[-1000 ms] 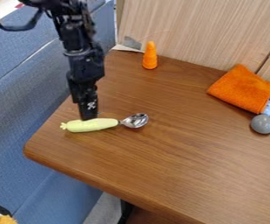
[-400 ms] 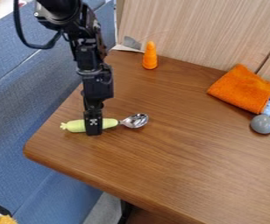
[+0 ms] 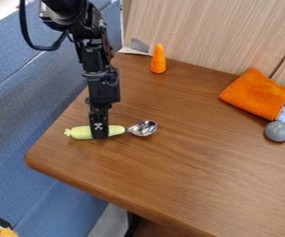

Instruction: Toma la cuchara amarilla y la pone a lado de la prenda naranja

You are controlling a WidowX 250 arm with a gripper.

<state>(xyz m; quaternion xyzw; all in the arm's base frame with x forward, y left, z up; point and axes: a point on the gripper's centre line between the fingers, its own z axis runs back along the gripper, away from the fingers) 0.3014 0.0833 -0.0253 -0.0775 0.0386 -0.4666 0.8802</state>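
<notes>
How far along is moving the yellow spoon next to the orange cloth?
Reaching the spoon looks done: the end effector is at its yellow handle. Whether it grips the spoon, I cannot tell. Remaining: carry the spoon across the table and set it beside the orange cloth, off to the right.

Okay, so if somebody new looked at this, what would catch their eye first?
Probably the bright orange cloth toward the right of the wooden table, with a gray ball-shaped thing just below it. Next, the black gripper at the left, down over the pale yellow handle of the metal-bowled spoon. A small orange cone also stands out, upright near the table's back edge.
</notes>
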